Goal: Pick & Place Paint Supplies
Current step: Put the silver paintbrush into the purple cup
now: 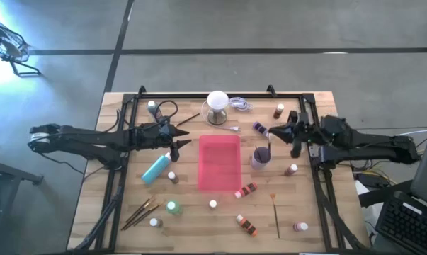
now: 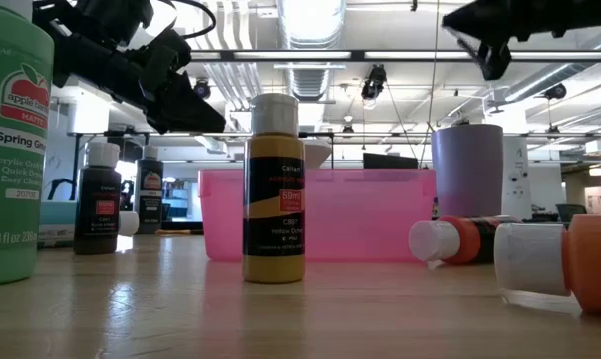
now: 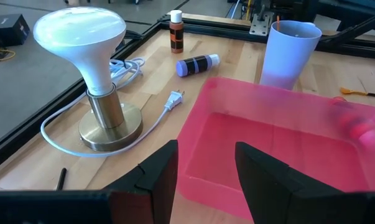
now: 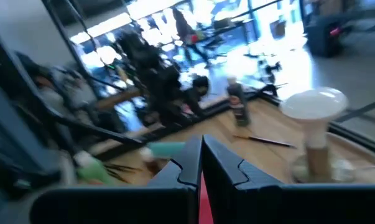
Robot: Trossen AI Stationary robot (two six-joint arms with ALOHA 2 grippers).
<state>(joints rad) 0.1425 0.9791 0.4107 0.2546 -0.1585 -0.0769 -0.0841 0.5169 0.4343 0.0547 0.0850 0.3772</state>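
The wooden table point(image 1: 199, 223) carries everything, framed by black rails. At its middle lies the pink tray point(image 1: 219, 162), flat and rectangular, with nothing visible inside it in the left wrist view. Behind the tray stands the lamp point(image 1: 217, 106), a white bulb on a brass base, its white cord trailing beside it.

The left gripper point(image 1: 179, 137) hangs just beside the tray's left edge, its jaws apart and holding nothing. The right gripper point(image 1: 271, 132) hangs above the lilac cup point(image 1: 260, 157), which stands just right of the tray; its jaws are pressed shut and no object shows between them.

The teal bottle point(image 1: 156, 169) lies on its side left of the tray, near the left gripper. In the low view a big green bottle point(image 2: 13, 150) reads "Apple Barrel", "Spring Green", "Acrylic Paint" and "8 fl oz". The small yellow bottle point(image 2: 274, 189) stands upright in front of the tray, its black label partly readable in the low view. A purple bottle point(image 1: 260, 128) lies near the cup, and a brown bottle point(image 1: 279, 110) stands at the back right. Orange bottles point(image 1: 246, 190) lie at the tray's front right corner. Brown-handled brushes point(image 1: 140, 212) lie at the front left, one brush point(image 1: 276, 216) at the front right.
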